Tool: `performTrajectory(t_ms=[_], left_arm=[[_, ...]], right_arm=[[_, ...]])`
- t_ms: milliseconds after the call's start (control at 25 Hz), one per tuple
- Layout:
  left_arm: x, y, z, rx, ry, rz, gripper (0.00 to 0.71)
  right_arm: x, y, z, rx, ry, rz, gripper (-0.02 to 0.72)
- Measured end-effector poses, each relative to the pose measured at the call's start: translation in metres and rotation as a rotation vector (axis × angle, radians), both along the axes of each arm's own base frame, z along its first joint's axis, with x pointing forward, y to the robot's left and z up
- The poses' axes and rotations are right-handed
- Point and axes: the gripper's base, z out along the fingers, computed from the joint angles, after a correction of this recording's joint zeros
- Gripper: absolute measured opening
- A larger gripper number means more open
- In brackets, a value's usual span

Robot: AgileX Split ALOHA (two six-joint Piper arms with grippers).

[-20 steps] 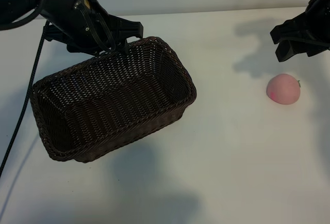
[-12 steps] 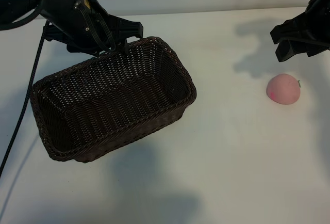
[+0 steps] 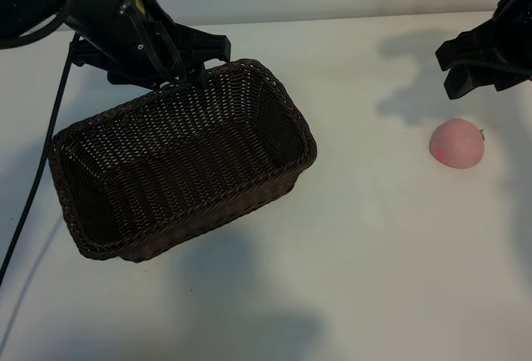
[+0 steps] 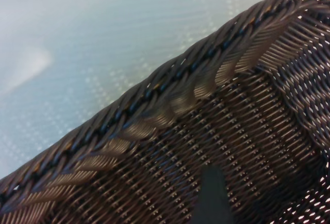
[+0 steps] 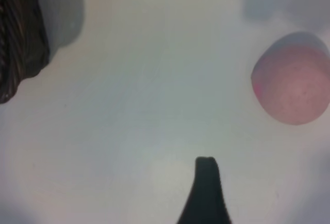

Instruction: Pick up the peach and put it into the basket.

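The peach (image 3: 456,144) sits alone on the white table (image 3: 374,253), far over on the right side – pale pink, a deeper blush low on its left flank, a tiny stem poking out at the upper right. Nothing touches it. In the right wrist view it shows again as a soft pink round (image 5: 292,83), resting on bare tabletop.

Above and just behind it hangs the right gripper (image 3: 475,60), clear of the fruit, its dark fingers spread wide with nothing between them. One fingertip (image 5: 206,168) shows in the wrist view, well apart from the peach, casting no contact on it.

Well away to the left lies the basket (image 3: 179,165) – dark brown wicker, deep sloping sides, braided rim, set at an angle with one corner pointing toward the far right. It is empty inside. An edge of it also peeks into the right wrist view (image 5: 18,38).

The left gripper (image 3: 199,66) is at the basket's far rim, fingers standing wide apart; one tip dips just over the rim. The left wrist view looks straight at that braided rim (image 4: 170,87), with a dark fingertip (image 4: 211,195) inside against the weave. Whether the fingers actually press the wicker, the views do not settle.

A black cable (image 3: 41,161) trails down the left edge.
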Motion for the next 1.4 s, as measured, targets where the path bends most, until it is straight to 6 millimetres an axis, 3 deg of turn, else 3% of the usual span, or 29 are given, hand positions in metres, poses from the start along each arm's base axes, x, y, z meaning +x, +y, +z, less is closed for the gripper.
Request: performTrajectory(t_ms=[600,880,1200,1400], left_arm=[[-0.006,0.003,0.0,0.016,0.036,0.003,0.553],[-0.048,0.03,0.006,0.051,0.027,0.104,0.553],[-0.088,0.064,-0.021,0.14,0.043,0.394,0.553],[-0.098,0.081,-0.045,0.142,0.103,0.494,0.553]], right_arm=[[0.002,0.0,0.001,0.003,-0.023,-0.006,0.561],[0.003,0.0,0.001,0.006,-0.031,-0.008,0.561],[0.003,0.001,0.001,0.012,-0.031,-0.011,0.561],[0.003,0.002,0.001,0.031,-0.029,-0.015,0.55]])
